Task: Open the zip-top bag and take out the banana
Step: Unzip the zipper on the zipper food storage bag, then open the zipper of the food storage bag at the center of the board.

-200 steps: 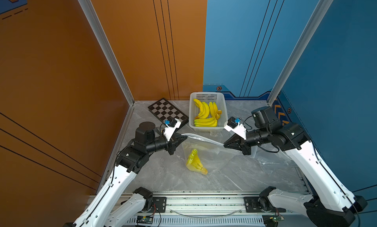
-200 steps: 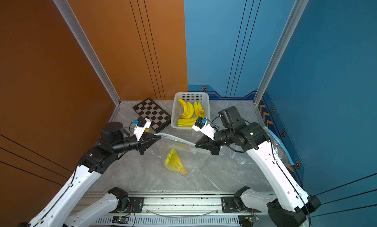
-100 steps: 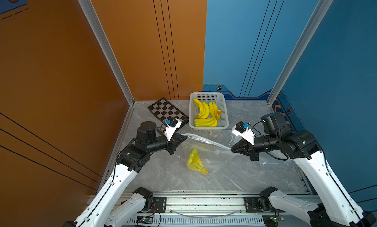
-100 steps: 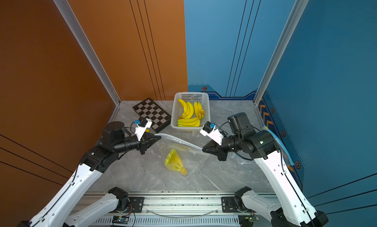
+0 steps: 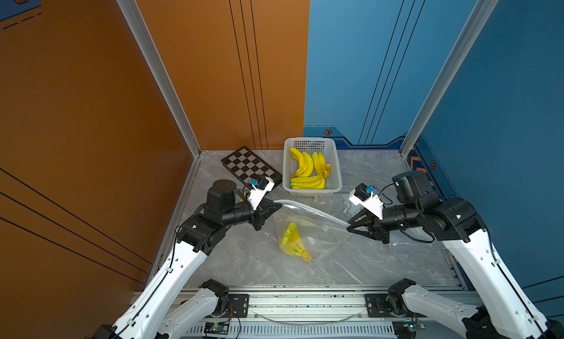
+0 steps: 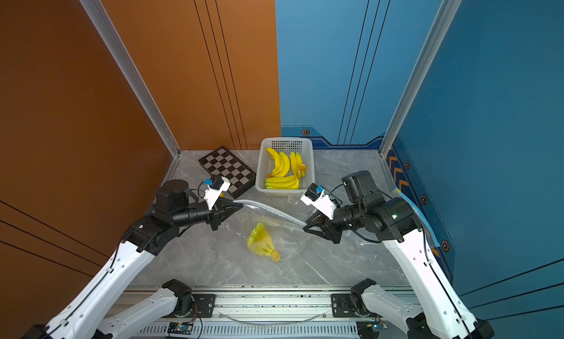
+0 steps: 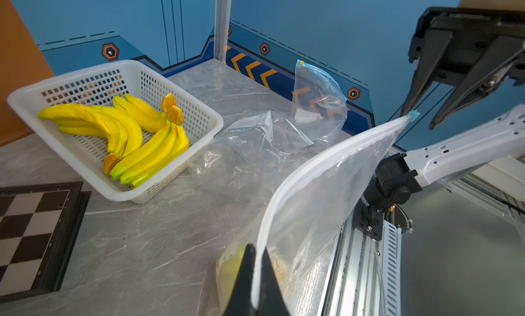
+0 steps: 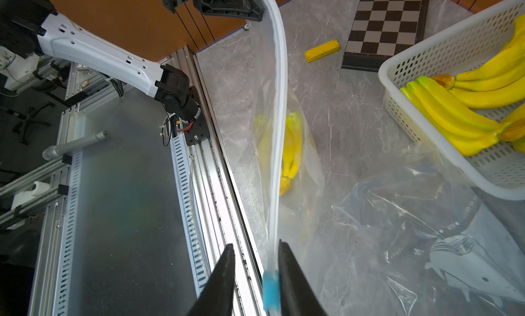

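The clear zip-top bag (image 5: 317,233) hangs over the marble table with a bunch of yellow bananas (image 5: 292,242) (image 6: 262,242) resting in its bottom. My left gripper (image 5: 272,204) (image 7: 257,247) is shut on one end of the bag's white zip strip (image 7: 312,161). At the other end, my right gripper (image 5: 349,226) (image 8: 255,246) stands open. The blue slider (image 8: 270,286) (image 7: 414,116) lies between its jaws, against one finger (image 8: 287,269), unpinched. The strip sags between the two grippers.
A white basket (image 5: 338,166) of bananas stands at the back, a chessboard (image 5: 250,166) to its left. Empty clear bags (image 5: 412,240) (image 7: 318,98) lie under and behind my right arm. A yellow block (image 8: 322,50) lies by the chessboard. The aluminium rail (image 5: 305,297) runs along the front.
My right gripper went from shut to open around the slider and drew slightly right and toward the front. The left gripper held its grip in place.
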`<state>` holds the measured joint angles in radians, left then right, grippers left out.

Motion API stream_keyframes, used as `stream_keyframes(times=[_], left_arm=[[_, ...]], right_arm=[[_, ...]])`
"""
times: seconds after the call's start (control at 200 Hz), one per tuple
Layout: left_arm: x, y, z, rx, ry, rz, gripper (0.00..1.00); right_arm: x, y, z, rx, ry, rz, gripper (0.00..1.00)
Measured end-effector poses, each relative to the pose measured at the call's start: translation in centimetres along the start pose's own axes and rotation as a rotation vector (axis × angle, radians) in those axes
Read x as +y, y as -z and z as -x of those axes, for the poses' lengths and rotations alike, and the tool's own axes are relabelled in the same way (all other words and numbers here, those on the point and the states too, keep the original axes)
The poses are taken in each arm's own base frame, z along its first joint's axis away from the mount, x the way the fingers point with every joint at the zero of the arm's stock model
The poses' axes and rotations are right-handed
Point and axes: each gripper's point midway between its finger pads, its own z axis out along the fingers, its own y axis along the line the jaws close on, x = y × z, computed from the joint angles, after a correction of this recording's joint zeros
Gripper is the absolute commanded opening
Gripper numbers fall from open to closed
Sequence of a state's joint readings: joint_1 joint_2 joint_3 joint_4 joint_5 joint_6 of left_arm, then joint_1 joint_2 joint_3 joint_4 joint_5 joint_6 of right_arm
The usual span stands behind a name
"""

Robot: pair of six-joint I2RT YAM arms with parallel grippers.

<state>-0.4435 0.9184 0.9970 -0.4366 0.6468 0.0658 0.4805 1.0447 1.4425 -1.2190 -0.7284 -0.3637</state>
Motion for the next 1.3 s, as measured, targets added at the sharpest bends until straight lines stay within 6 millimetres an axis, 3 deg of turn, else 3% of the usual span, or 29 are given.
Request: stream_keyframes(times=[0.32,0.495,0.861,0.931,1.051,1.161,1.296], left_arm=[[-4.8,-2.4,0.4,0.057,-0.188,-0.238,0.0],[-6.4,-2.6,-0.8,0.103,-0.223,-0.303,0.0],[-7.4,-0.8,-1.8,0.119,-0.233,-0.308,0.0],[-7.6,-0.5,-2.2,0.118,-0.234,-0.307,0.0],[-7.7,0.0,-2.5,0.115,-0.237,-0.301,0.0],[-7.1,0.2,-2.7,0.123,-0.242,-0.256,0.0],[-5.3,-0.2,-2.8,0.147,-0.229,-0.159,0.0]], right_arm=[[-0.2,-1.7,3.9,-0.072,-0.027,0.028,0.42],[-0.4,-3.7,3.8,-0.023,-0.024,0.042,0.42],[0.3,-5.9,2.0,0.063,0.002,0.06,0.4],[0.9,-6.8,1.4,0.096,0.018,0.082,0.35],[1.9,-8.2,0.1,0.154,0.032,0.119,0.09],[2.7,-9.5,-0.7,0.2,0.033,0.152,0.0],[3.9,-10.2,-0.4,0.201,0.022,0.166,0.0]])
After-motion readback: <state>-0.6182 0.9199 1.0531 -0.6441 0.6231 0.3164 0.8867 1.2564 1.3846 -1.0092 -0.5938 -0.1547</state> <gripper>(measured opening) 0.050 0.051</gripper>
